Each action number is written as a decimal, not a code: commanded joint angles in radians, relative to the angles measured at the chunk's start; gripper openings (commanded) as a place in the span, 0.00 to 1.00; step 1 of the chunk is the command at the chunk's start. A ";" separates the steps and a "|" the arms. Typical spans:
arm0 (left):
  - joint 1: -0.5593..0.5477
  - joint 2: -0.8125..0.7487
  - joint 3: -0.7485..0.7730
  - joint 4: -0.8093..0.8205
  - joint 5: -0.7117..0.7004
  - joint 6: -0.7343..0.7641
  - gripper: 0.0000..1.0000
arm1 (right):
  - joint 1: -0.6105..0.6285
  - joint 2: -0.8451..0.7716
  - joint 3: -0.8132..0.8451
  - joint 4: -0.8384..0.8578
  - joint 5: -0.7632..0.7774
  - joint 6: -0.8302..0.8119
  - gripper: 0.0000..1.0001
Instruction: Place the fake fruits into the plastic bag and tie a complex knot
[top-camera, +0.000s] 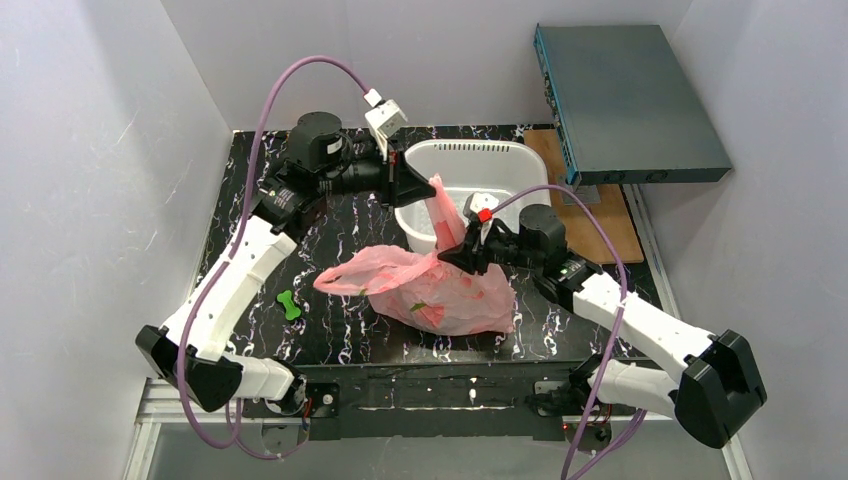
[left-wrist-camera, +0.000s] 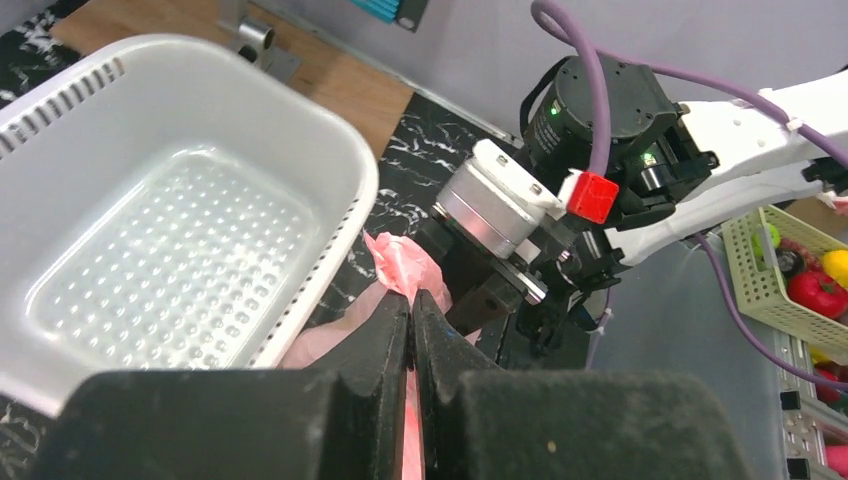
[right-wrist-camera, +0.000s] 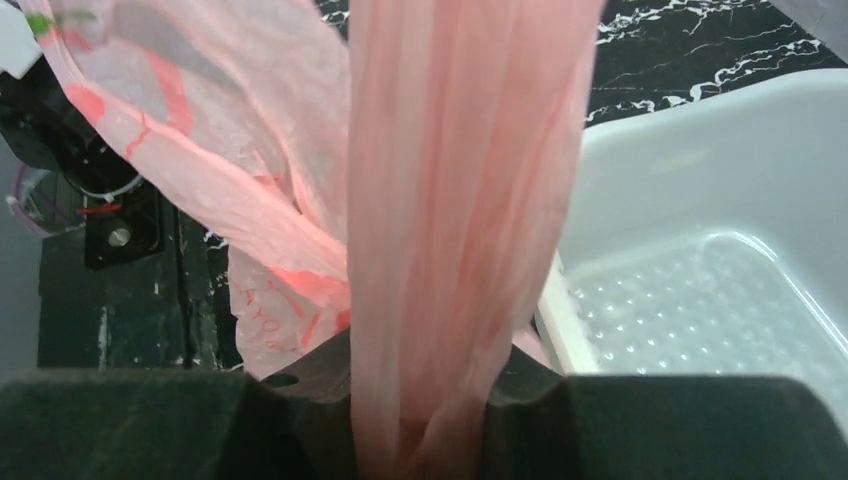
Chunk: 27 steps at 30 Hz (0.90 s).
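The pink plastic bag (top-camera: 450, 295) lies bulging in the middle of the black marbled table (top-camera: 340, 335). Its crinkled mouth spreads toward nine o'clock, and I can't make out through the plastic what fills it. From the top of the bag one handle (top-camera: 441, 210) is drawn out into a taut strip running up toward twelve o'clock, across the near wall of the white perforated basket (top-camera: 520, 160).

The left gripper (top-camera: 428, 188) is at the far end of that strip, above the basket's left rim, at twelve o'clock from the bag. Its jaws are clenched tight on the pink plastic, with only a sliver of it showing between them in the wrist view.

The right gripper (top-camera: 457, 255) sits lower on the same strip, just where it leaves the bag, at about one o'clock from the bulge. The gathered band passes straight between its two fingers. They stand apart on either side of it, and I can't tell whether they are squeezing it or merely straddling it.

A small green bone-shaped toy (top-camera: 289, 305) lies at nine o'clock from the bag, well apart from it.
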 joint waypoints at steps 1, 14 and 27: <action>0.066 -0.122 0.006 0.082 -0.007 -0.003 0.00 | 0.004 0.044 -0.065 -0.092 -0.023 -0.135 0.31; 0.238 -0.082 0.359 -0.871 0.159 0.663 0.73 | -0.026 -0.059 0.038 -0.275 -0.088 -0.242 0.01; 0.262 -0.207 0.264 -1.259 0.279 1.010 0.74 | -0.052 -0.074 0.042 -0.337 -0.103 -0.272 0.01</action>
